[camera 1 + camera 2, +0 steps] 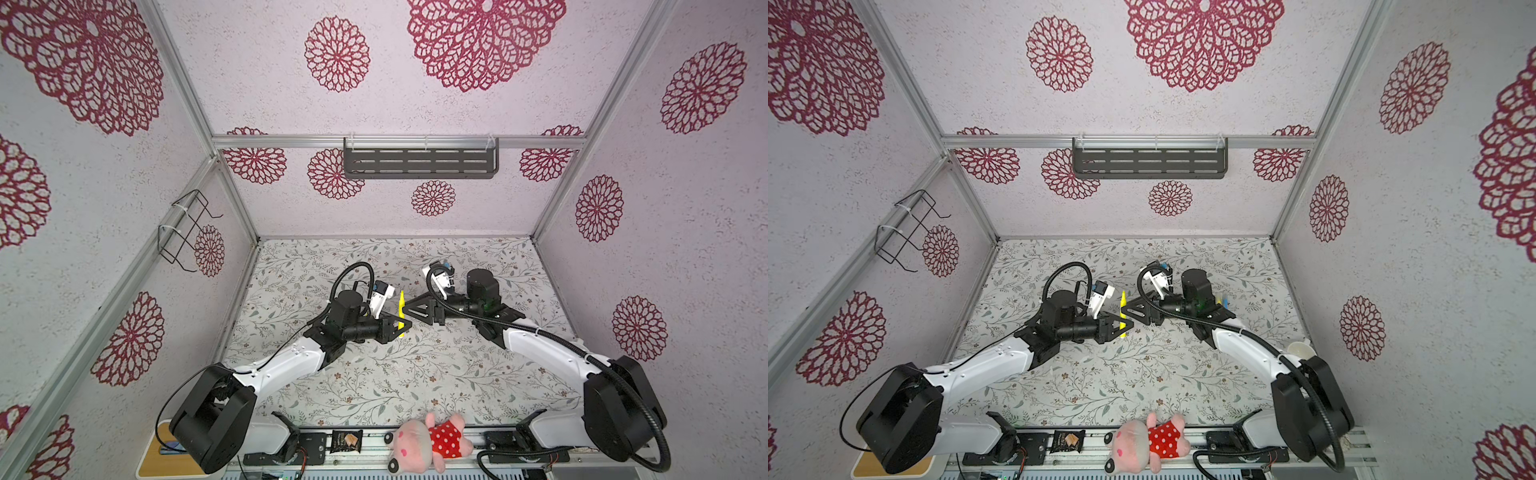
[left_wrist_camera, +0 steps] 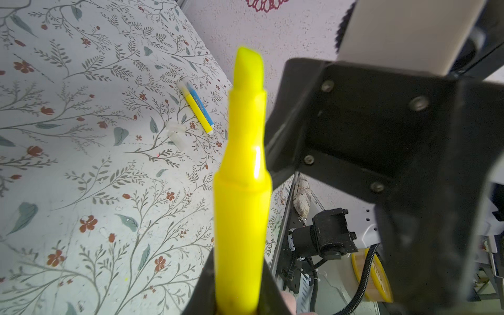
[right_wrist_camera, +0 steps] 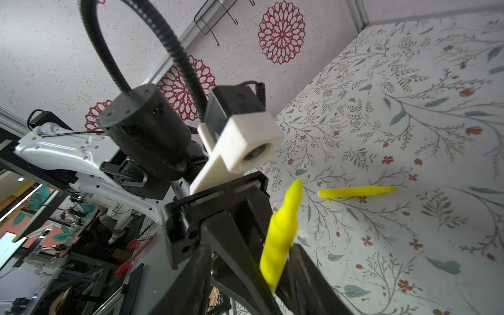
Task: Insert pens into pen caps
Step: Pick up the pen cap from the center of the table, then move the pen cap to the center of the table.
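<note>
A bright yellow pen (image 2: 242,174) stands between the pads of my left gripper (image 2: 240,270), which is shut on its lower barrel; the chisel tip is bare. In both top views the pen (image 1: 401,305) points toward the back wall above the table middle. My right gripper (image 3: 249,248) faces the left one, jaws spread open around the same pen (image 3: 281,234) without clamping it. A yellow pen and a blue pen (image 2: 200,105) lie side by side on the cover, with two whitish pen caps (image 2: 177,137) next to them. Another yellow pen (image 3: 357,192) lies flat.
A pink plush pig (image 1: 428,442) and a dark snack packet (image 1: 347,441) sit on the front rail. A grey shelf (image 1: 419,160) hangs on the back wall and a wire rack (image 1: 187,228) on the left wall. A white cup (image 1: 1300,350) stands by the right arm.
</note>
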Controlling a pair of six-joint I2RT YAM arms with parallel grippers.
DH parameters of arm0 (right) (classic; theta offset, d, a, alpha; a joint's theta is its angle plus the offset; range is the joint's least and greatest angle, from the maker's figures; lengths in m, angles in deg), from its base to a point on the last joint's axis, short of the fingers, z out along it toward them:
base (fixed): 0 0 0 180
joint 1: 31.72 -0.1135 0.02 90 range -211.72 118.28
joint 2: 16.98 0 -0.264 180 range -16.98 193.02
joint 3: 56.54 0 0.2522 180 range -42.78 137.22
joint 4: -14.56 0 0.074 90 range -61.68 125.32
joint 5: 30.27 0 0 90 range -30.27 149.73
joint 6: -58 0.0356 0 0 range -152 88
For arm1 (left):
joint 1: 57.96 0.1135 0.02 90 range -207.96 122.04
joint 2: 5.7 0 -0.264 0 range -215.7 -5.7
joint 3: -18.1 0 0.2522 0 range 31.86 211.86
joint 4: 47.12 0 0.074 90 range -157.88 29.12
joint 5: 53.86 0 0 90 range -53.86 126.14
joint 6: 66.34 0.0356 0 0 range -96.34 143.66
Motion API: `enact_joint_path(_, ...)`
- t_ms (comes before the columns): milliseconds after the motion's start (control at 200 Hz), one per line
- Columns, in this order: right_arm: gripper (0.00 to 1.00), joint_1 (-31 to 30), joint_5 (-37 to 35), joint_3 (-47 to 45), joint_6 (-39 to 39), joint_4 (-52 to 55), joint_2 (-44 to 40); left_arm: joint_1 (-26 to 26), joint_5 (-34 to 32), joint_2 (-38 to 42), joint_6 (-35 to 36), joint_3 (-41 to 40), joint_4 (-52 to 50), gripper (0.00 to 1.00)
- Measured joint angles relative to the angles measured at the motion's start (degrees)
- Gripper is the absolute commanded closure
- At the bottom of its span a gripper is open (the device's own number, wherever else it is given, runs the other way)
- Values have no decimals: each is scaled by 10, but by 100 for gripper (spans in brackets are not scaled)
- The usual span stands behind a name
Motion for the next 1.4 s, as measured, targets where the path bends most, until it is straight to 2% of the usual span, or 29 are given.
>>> enact_joint_path(125, 48, 14, -45, 23, -48, 79, -45, 3, -24, 16, 14, 0, -31, 100)
enact_joint_path(315, 48, 73, -177, 67, -93, 212, -77, 3, -87, 22, 45, 2, -111, 100)
enact_joint_path(505, 51, 105, -325, 105, -118, 326, -58, 4, -133, 18, 62, 9, -162, 100)
enact_joint_path(705, 63, 121, -413, 130, -135, 400, 9, -4, -159, 6, 71, 20, -185, 100)
enact_joint_path(971, 65, 122, -472, 137, -149, 456, 89, -13, -165, -3, 75, 21, -197, 100)
enact_joint_path(1401, 66, 120, -491, 150, -168, 480, 191, -21, -164, -27, 77, 31, -200, 100)
